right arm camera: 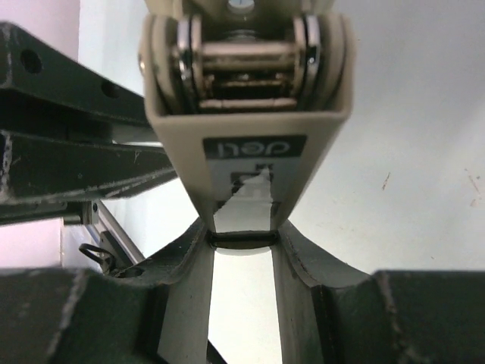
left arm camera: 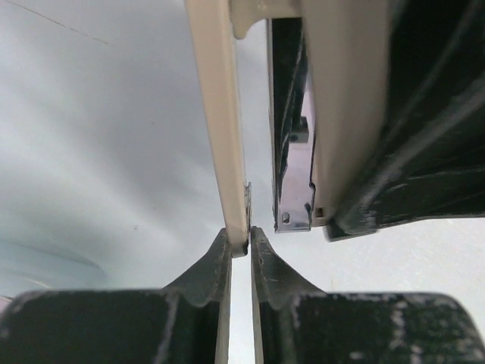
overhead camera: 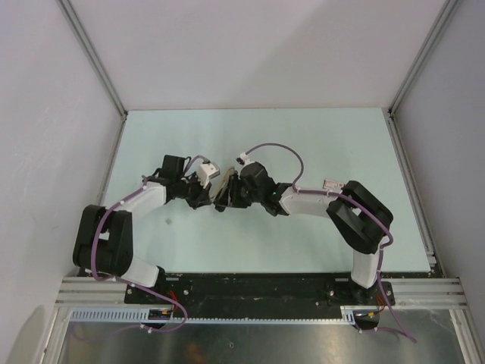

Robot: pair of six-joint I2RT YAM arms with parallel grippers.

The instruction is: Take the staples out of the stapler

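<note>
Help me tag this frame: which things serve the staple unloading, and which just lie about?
In the job: beige stapler, its metal magazine, left gripper and right gripper, both gripping it.
Lying about: dark speck, small pale block.

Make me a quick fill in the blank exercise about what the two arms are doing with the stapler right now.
The label on the stapler reads ____.
The left end effector pinches the stapler's thin lid with its jaws ____.
The right end effector grips the stapler too, so the arms holding it number ____.
Missing words: deli, shut, two.
</note>
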